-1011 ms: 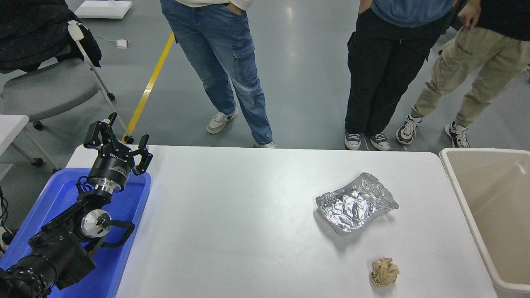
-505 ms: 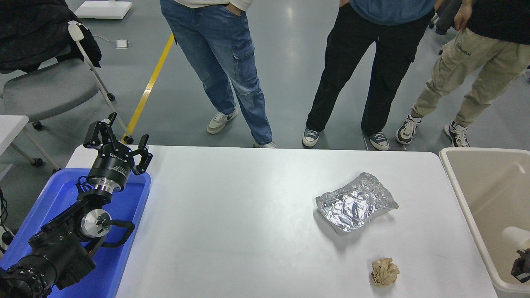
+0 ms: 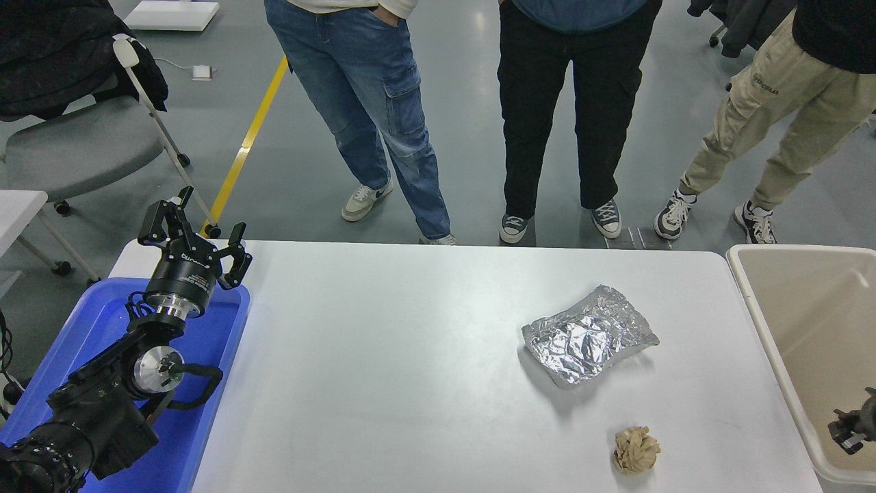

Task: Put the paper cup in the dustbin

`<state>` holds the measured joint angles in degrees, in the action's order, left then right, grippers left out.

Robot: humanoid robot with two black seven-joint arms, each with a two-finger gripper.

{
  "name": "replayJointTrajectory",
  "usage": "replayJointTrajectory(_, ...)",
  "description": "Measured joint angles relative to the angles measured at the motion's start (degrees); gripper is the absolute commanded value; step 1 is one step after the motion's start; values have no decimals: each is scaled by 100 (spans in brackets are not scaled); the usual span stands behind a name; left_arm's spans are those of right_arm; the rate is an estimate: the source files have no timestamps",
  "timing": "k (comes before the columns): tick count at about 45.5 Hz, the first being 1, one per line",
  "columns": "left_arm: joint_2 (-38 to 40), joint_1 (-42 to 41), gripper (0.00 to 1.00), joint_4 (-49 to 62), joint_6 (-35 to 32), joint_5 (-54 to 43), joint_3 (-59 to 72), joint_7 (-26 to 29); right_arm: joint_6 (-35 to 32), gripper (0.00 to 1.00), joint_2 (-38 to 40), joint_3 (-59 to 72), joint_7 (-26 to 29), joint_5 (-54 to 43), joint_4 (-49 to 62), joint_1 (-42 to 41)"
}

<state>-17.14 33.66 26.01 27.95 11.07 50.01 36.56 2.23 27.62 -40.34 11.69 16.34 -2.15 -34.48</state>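
The beige dustbin [image 3: 807, 308] stands at the table's right end, open at the top. The paper cup is out of view. Only a small part of my right gripper [image 3: 852, 428] shows at the right edge, low inside the dustbin's opening; I cannot tell how it is set and see nothing in it. My left arm is parked at the lower left over the blue tray, its gripper [image 3: 193, 229] open and empty.
A crinkled silver foil bag [image 3: 588, 335] and a crumpled tan paper ball [image 3: 636, 449] lie on the white table [image 3: 383, 370] right of centre. A blue tray [image 3: 205, 342] sits at the left end. Three people stand at the far side.
The white cup seen beside my right gripper in the dustbin half a second ago no longer shows. The gripper has shifted slightly up and left. The person in black trousers stepped left.
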Motion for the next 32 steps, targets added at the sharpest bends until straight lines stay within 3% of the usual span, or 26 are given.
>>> replayJointTrajectory(13,0,0,100,0,0,0,0,0,-304,100,440,49,55,-13,-38,-252)
replayJointTrajectory(32,5,7,100,0,0,0,-7,0,-1488,100,1464,223,240,-85,-603,-1136)
